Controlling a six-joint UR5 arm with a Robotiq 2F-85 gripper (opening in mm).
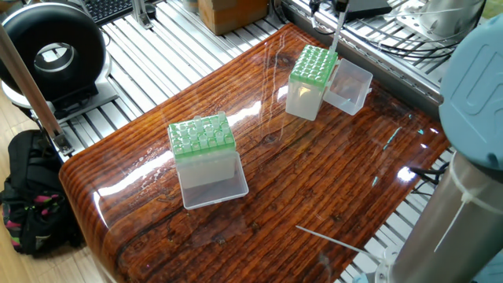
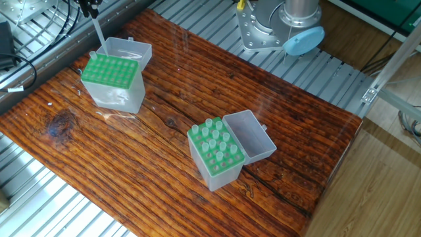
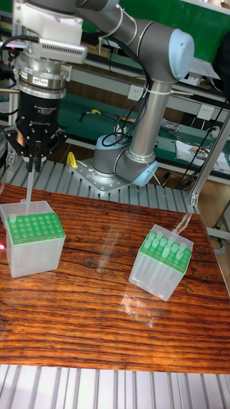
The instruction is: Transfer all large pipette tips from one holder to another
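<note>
My gripper hangs over the far holder and is shut on a large pipette tip that points down. The tip's lower end is at the back edge of that holder's green top, beside its open lid; I cannot tell whether it touches. In the other fixed view the gripper is cut off by the frame's top edge, and another tip stands in this holder's corner. The second holder carries several large tips.
Both holders are clear boxes with their lids folded open on the glossy wooden table. The arm's base stands on the aluminium rails behind the table. Cables lie beside the far holder. A thin pale streak shows near one table edge.
</note>
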